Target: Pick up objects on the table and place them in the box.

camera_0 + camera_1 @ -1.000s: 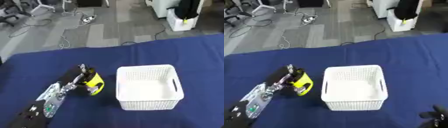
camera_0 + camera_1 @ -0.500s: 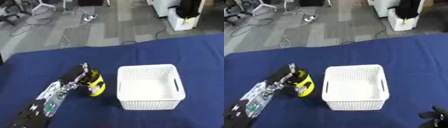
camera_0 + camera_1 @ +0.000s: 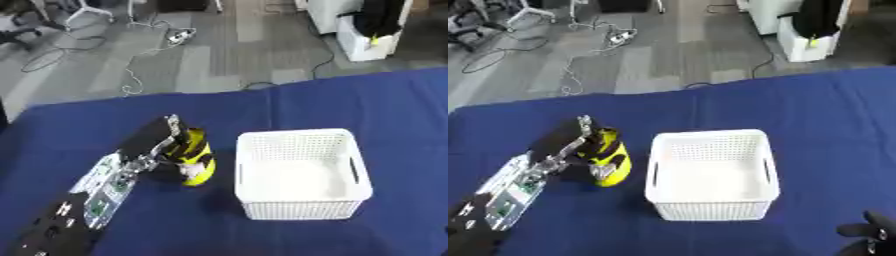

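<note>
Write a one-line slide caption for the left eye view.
Left hand grips a yellow object beside the empty white basket on the blue table.

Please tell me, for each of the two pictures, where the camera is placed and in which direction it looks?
Left eye view: in the robot's head, looking down at the blue table; the left hand and its arm show, fingers curled round a yellow object.
Right eye view: beside it in the head, same downward direction; the right hand also shows, at the lower right corner.
Both share the white basket, empty, and the grey floor with cables beyond the table.
</note>
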Robot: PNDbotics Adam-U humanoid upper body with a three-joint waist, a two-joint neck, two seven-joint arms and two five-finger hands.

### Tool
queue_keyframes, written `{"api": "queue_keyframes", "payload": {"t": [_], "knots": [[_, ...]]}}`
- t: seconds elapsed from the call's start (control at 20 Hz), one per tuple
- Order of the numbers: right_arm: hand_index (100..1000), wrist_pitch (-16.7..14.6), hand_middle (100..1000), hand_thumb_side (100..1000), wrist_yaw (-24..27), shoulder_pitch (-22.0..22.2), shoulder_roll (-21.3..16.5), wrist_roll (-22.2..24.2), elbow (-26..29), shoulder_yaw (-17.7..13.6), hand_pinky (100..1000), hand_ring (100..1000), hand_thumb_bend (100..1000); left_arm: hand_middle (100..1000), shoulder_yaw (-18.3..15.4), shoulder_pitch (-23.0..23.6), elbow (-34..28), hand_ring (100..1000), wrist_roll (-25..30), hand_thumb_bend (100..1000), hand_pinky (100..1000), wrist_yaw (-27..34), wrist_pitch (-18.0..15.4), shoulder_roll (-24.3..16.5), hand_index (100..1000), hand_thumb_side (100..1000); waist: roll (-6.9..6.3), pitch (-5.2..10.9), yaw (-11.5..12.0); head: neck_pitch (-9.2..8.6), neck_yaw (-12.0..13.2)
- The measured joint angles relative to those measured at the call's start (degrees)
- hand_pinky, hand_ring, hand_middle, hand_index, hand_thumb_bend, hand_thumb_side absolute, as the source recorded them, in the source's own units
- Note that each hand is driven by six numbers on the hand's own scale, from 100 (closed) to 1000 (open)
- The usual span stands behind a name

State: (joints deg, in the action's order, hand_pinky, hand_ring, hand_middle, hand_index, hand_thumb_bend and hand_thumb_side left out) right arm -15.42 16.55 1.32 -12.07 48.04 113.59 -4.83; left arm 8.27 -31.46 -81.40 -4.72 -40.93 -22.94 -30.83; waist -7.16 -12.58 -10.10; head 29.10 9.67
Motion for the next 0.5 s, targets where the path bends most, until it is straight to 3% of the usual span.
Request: {"api": "queue_keyframes", "payload": {"t": [0.5], "knots": [[1000, 0.16, 806, 518, 0.02, 0.01, 0.00, 0.16, 0.00, -0.02, 522, 652, 914, 100, 0.18, -0.62, -6.82, 100, 1.39, 100, 100, 2.14, 1.23, -0.99, 137, 614, -0.20, 0.45, 0.14, 0.00, -0.01]]}}
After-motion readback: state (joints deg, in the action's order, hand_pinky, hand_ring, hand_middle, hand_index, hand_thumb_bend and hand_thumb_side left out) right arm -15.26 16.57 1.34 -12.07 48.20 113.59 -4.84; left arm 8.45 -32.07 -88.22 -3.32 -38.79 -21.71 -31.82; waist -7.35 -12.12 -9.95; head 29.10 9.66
